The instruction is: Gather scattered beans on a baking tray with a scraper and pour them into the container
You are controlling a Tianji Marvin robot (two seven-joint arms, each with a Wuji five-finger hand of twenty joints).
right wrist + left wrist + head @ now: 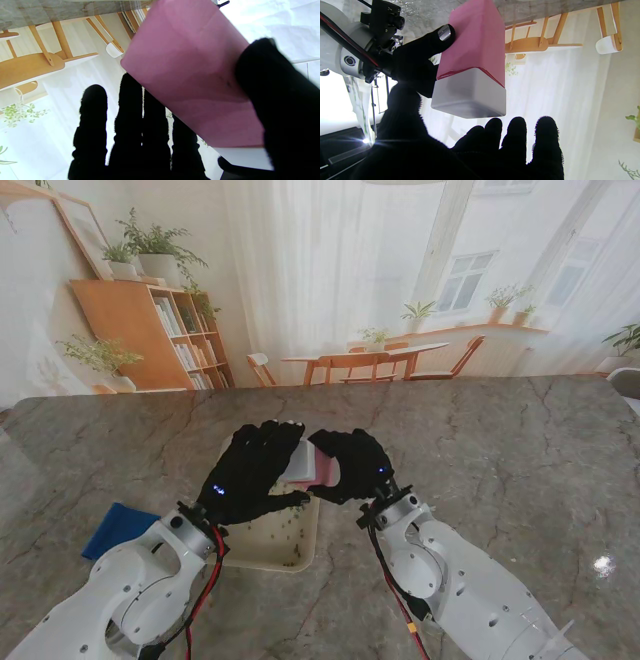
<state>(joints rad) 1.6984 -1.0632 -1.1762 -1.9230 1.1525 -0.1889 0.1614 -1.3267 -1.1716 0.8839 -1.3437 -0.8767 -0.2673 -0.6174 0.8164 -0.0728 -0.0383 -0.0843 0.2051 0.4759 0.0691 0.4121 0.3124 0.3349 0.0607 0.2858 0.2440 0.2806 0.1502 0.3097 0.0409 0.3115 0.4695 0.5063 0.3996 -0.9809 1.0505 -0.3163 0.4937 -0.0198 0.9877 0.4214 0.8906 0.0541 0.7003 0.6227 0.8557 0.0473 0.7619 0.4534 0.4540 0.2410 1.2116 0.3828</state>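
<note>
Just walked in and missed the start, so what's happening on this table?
The right hand holds a pink and white container above a cream baking tray. The left hand is beside it with fingers spread, apparently holding nothing. A few beans lie scattered on the tray, and a blue cloth lies to the left.

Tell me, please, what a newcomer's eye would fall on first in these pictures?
Probably the two black-gloved hands meeting over the middle of the table, with a pink and white container between them. The right hand holds it, thumb pressed on the pink face; the left hand is beside it. Under them lies a cream baking tray with scattered beans.
</note>
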